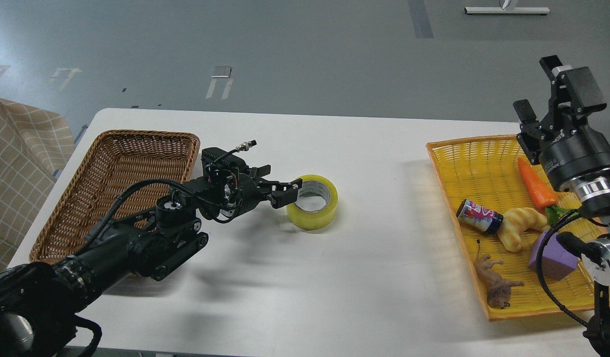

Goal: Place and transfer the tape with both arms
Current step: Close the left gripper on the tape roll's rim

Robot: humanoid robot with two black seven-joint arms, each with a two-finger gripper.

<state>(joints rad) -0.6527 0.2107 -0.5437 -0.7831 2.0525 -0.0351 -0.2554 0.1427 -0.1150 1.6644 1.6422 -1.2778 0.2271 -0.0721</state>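
The yellow tape roll (313, 210) lies flat on the white table (305, 277), left of centre, its grey core facing up. My left gripper (281, 181) is open just left of the roll. One fingertip (288, 191) is at the roll's left rim, and I cannot tell whether it touches. It holds nothing. My right gripper (536, 89) is open and empty, raised high above the far right part of the yellow basket (463, 148), pointing up and away.
An empty brown wicker basket (114, 163) stands at the left, behind my left arm. The yellow basket holds a carrot (533, 183), a croissant (518, 225), a small can (478, 215), a purple cube (548, 258) and a toy lion (496, 282).
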